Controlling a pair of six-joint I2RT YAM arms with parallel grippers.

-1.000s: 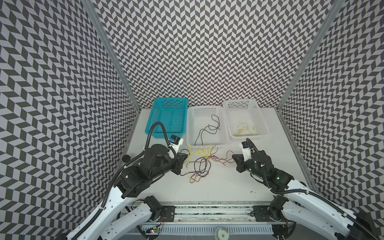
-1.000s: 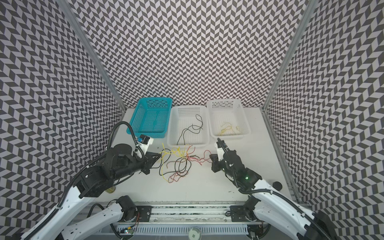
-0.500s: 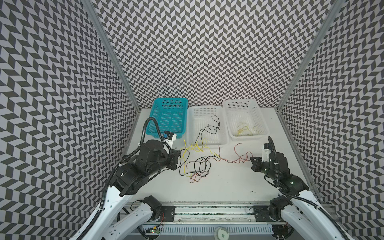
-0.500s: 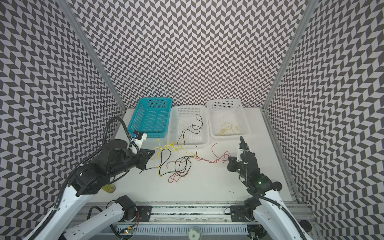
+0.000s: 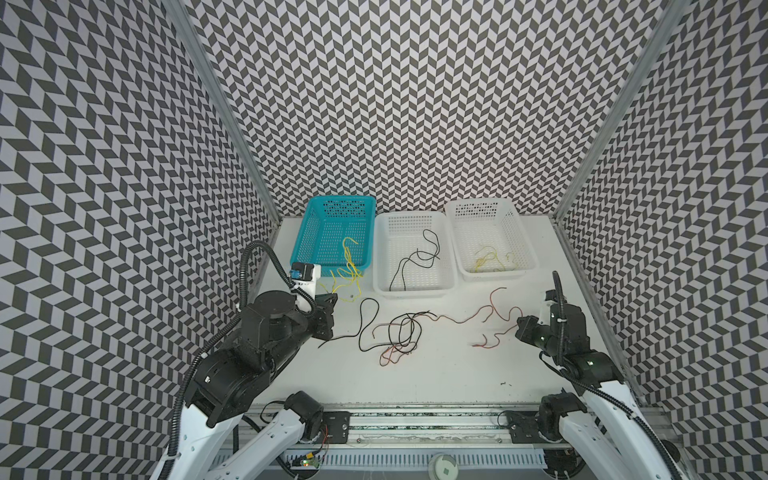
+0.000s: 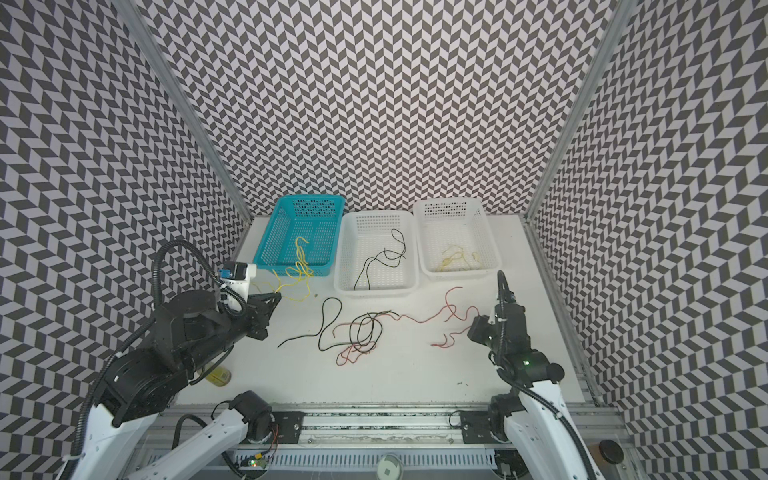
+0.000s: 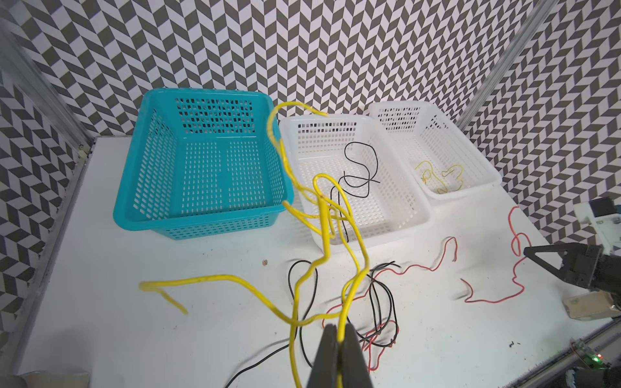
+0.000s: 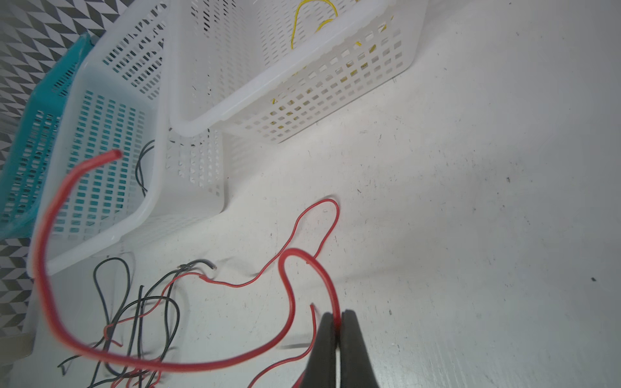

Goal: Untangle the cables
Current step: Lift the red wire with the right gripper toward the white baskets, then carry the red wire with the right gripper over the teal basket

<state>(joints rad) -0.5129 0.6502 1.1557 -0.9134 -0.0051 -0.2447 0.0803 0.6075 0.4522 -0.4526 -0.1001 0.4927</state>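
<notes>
A knot of black and red cables (image 5: 399,338) (image 6: 361,332) lies mid-table. My left gripper (image 5: 334,296) (image 6: 277,295) (image 7: 339,327) is shut on yellow cables (image 5: 351,268) (image 7: 322,215), which hang in loops in front of the teal basket (image 5: 300,245), lifted off the table. My right gripper (image 5: 519,324) (image 6: 471,328) (image 8: 337,314) is shut on a red cable (image 5: 492,309) (image 8: 289,285). That cable trails onto the table, clear of the knot, and its other end curls up in the air.
Three baskets stand in a row at the back. The middle white basket (image 5: 411,291) holds a black cable (image 5: 415,257). The right white basket (image 5: 494,274) holds a yellow cable (image 5: 490,257). A small yellow item (image 6: 218,376) lies under my left arm.
Both grippers have drawn apart. The left pulled the yellow cables out of the knot toward the teal basket; the right dragged the red cable rightward, stretching it out.
</notes>
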